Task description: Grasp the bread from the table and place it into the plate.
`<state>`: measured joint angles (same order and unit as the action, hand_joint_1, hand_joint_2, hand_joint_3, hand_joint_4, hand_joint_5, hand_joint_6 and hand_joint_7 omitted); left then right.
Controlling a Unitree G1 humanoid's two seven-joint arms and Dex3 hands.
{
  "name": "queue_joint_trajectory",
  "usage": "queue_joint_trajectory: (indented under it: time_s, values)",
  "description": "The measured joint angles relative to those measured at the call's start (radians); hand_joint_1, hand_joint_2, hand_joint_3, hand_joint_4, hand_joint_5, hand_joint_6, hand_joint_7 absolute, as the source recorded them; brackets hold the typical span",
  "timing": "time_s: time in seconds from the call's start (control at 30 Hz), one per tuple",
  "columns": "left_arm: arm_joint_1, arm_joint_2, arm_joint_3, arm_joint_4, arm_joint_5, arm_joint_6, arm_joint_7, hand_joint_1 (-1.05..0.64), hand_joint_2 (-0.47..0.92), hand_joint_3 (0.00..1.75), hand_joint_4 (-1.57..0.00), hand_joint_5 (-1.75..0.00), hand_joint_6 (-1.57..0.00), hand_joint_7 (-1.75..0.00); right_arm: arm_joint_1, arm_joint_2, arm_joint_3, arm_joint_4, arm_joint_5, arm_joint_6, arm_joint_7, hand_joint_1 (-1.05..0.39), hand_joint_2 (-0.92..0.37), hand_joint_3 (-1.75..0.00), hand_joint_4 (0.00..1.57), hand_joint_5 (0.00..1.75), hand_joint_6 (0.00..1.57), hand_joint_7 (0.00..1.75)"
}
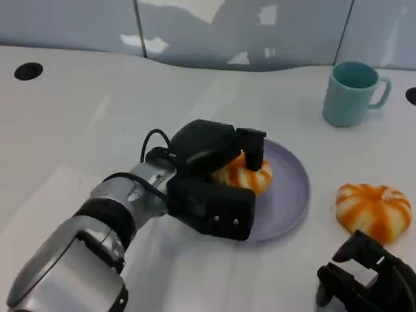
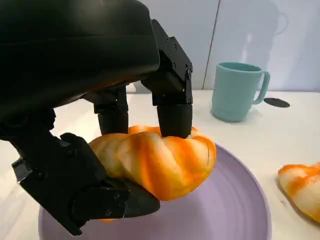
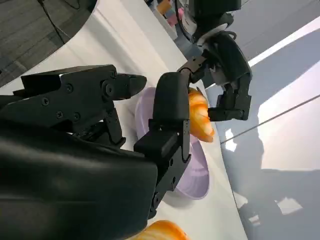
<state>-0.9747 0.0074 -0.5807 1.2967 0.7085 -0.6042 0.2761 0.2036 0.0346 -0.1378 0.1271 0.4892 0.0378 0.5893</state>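
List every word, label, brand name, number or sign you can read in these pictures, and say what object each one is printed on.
None: no readable text in any view.
The teal mug is plain.
The lavender plate is unmarked.
Neither the bread held by the left hand nor the second bread on the table bears a label.
The right hand and the silver forearm show no legible marking.

Bright, even light, with pale glare patches on the wall panels beyond the left hand (image 1: 214, 188); soft shadows pool under it, and its shell blurs close to the wrist camera
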Motion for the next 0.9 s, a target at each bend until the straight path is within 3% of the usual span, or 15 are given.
queue_joint_trajectory:
  time_s: [0.03, 0.1, 0.13, 0.23, 0.3, 0.5, 0.9]
  values:
    - [0.002, -0.002, 0.011, 0.0, -0.019, 0.0, -0.029, -0.27, 0.8, 0.52, -0.63, -1.26, -0.73, -0.83, 0.0, 0.0, 0.0, 0.0, 0.0, 0.0, 0.0, -0.65, -0.92, -0.19, 0.77, 1.63, 0.63, 1.41]
    - [0.004, -0.007, 0.036, 0.0, -0.054, 0.0, -0.097, -0.28, 0.89, 0.32, -0.61, -1.19, -0.74, -0.68, 0.0, 0.0, 0.0, -0.001, 0.0, 0.0, -0.001, -0.65, -0.92, -0.19, 0.76, 1.63, 0.63, 1.41]
    - [0.004, -0.009, 0.043, 0.0, -0.067, 0.0, -0.12, -0.34, 0.91, 0.23, -0.44, -0.98, -0.57, -0.46, 0.001, 0.0, 0.0, -0.001, 0.0, 0.0, -0.001, -0.65, -0.92, -0.19, 0.76, 1.63, 0.63, 1.41]
    - [0.004, -0.008, 0.044, 0.0, -0.069, -0.008, -0.167, -0.48, 0.92, 0.16, -0.28, -0.65, -0.43, -0.19, 0.006, 0.0, 0.001, -0.005, 0.0, 0.0, -0.004, -0.66, -0.92, -0.18, 0.76, 1.64, 0.62, 1.41]
    - [0.004, -0.006, 0.04, 0.0, -0.067, -0.01, -0.183, -0.61, 0.92, 0.19, -0.19, -0.53, -0.33, -0.1, 0.008, 0.001, 0.002, -0.006, 0.0, 0.0, -0.005, -0.66, -0.92, -0.18, 0.76, 1.64, 0.62, 1.42]
    - [0.001, 0.004, 0.011, -0.001, -0.044, 0.008, -0.214, -0.78, 0.92, 0.26, -0.01, -0.42, -0.22, -0.02, 0.009, 0.002, 0.003, -0.015, 0.0, 0.009, -0.014, -0.67, -0.92, -0.18, 0.76, 1.64, 0.63, 1.42]
    - [-0.003, 0.031, -0.019, -0.014, 0.009, 0.03, -0.199, -0.88, 0.92, 0.3, 0.0, -0.39, -0.21, -0.02, 0.002, 0.002, -0.001, -0.001, 0.018, 0.018, -0.002, -0.66, -0.92, -0.16, 0.79, 1.59, 0.67, 1.35]
